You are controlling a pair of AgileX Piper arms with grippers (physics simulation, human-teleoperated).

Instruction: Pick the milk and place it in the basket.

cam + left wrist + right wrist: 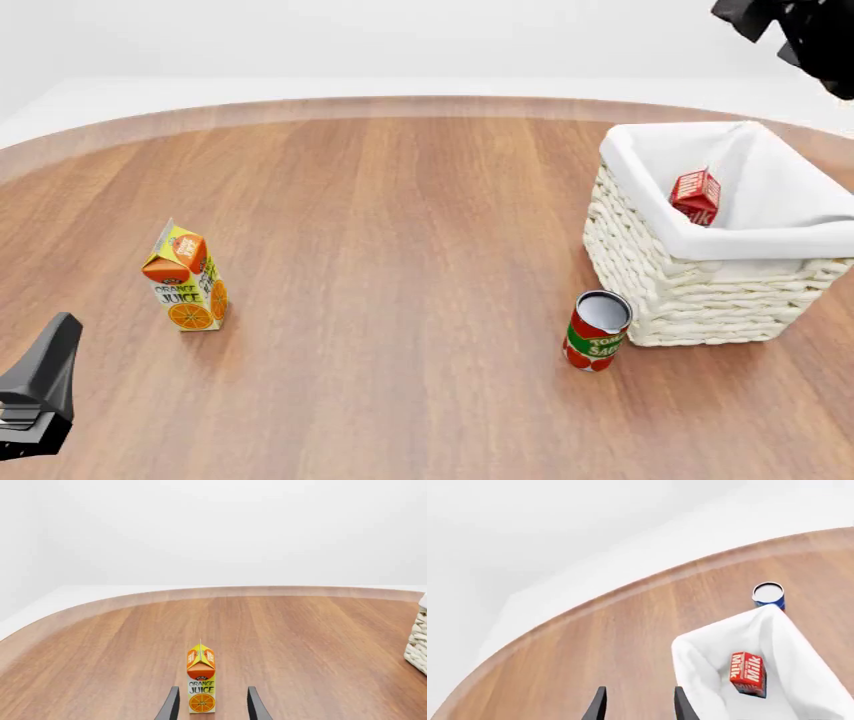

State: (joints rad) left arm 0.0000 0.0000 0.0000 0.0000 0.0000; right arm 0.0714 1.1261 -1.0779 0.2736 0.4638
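Left gripper (213,707): at about 8 o'clock in the front view, low by the table's near edge; fingers spread apart and holding nothing, pointed at the juice carton.
Juice carton (186,277): upright at about 9 o'clock on the table (400,200), untouched.
Tomato sauce can (597,331): upright at about 5 o'clock, just beside the basket's near corner.
Basket (681,290): at about 3 o'clock, sitting on the wood.
Milk (695,196): inside the basket, lying tilted against the white lining.
Right gripper (636,705): at about 1 o'clock, high above the basket; fingers parted, empty.
Blue can (769,594): seen only from the right wrist, on the table just beyond the basket.
Step in hand: the drop looks done, with the carton released inside.
Next move: probably grasping the juice carton with the left gripper.
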